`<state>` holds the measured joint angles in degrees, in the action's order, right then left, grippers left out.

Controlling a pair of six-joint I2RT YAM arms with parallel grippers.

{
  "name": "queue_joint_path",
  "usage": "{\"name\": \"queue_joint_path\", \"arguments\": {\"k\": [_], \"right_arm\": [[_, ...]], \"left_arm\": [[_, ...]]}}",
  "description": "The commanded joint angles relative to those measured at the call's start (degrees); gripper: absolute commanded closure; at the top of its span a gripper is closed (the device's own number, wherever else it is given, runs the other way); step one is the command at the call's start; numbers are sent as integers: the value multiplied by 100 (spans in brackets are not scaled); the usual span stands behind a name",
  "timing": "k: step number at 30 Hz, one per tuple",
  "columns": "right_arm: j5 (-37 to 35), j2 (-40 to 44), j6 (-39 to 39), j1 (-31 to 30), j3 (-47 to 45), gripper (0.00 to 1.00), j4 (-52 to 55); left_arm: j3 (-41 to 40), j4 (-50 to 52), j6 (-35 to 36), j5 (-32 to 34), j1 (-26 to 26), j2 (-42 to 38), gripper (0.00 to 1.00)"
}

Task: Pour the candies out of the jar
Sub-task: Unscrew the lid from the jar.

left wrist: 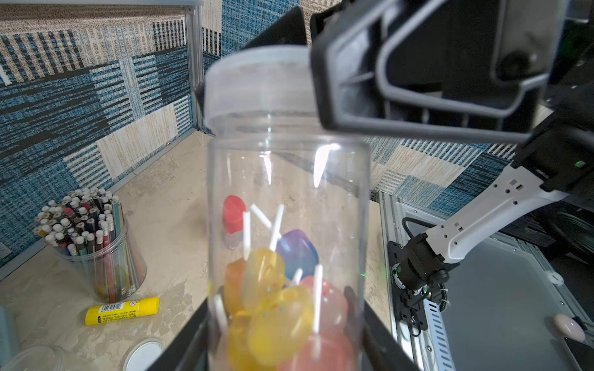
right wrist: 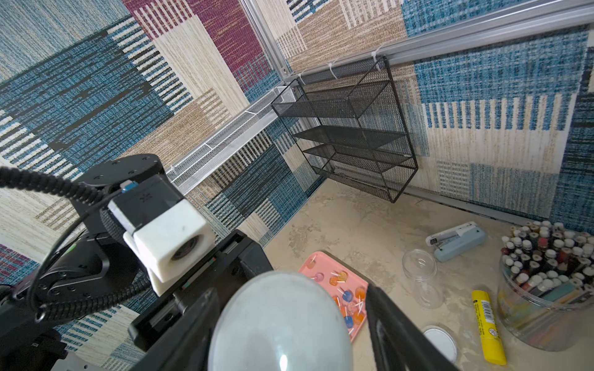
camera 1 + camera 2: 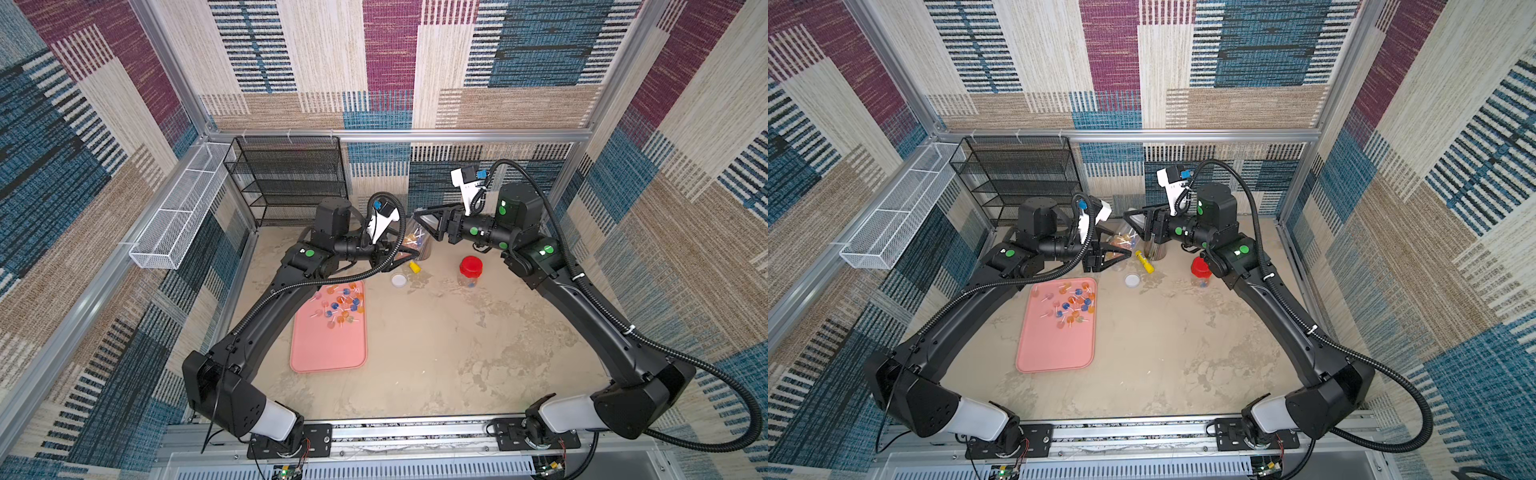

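My left gripper (image 1: 286, 334) is shut on the lower body of a clear plastic jar (image 1: 289, 180), held above the table at the back. Inside lie several candies (image 1: 276, 305) with yellow, orange, pink and blue heads on white sticks. A translucent white lid (image 1: 257, 83) sits on the jar. My right gripper (image 2: 289, 298) straddles that lid (image 2: 279, 321), open, with a gap beside one finger (image 2: 395, 327). In both top views the two grippers (image 3: 399, 257) (image 3: 424, 224) meet at the jar (image 3: 1121, 241). More candies (image 3: 340, 303) lie on a pink tray (image 3: 328, 357).
A clear tub of pencils (image 1: 96, 244) and a yellow glue stick (image 1: 122, 310) are near the back wall. A loose white lid (image 3: 398, 280), an empty clear jar (image 2: 419, 276), a red-lidded jar (image 3: 470, 270) and a stapler (image 2: 456, 239) stand nearby. A black mesh shelf (image 3: 286, 178) hangs behind.
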<state>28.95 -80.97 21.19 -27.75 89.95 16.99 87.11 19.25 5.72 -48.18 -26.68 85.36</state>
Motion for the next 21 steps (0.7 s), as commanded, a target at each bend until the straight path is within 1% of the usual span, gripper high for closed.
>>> {"name": "queue_joint_path", "arguments": {"k": [1, 8, 12, 13, 21], "right_arm": [[-108, 3, -76, -20, 58, 29, -27], [-183, 72, -20, -20, 41, 35, -123], [-170, 115, 26, -20, 5, 44, -188], [-134, 104, 34, -20, 5, 46, -188], [39, 107, 8, 49, 110, 46, -144]], "left_arm": [[61, -18, -35, -91, -4, 7, 100], [44, -7, -18, -83, -4, 11, 100], [17, 1, 3, -87, -4, -8, 100], [12, -4, 8, -83, 0, -11, 100], [-82, -16, 41, -47, -4, -63, 100]]}}
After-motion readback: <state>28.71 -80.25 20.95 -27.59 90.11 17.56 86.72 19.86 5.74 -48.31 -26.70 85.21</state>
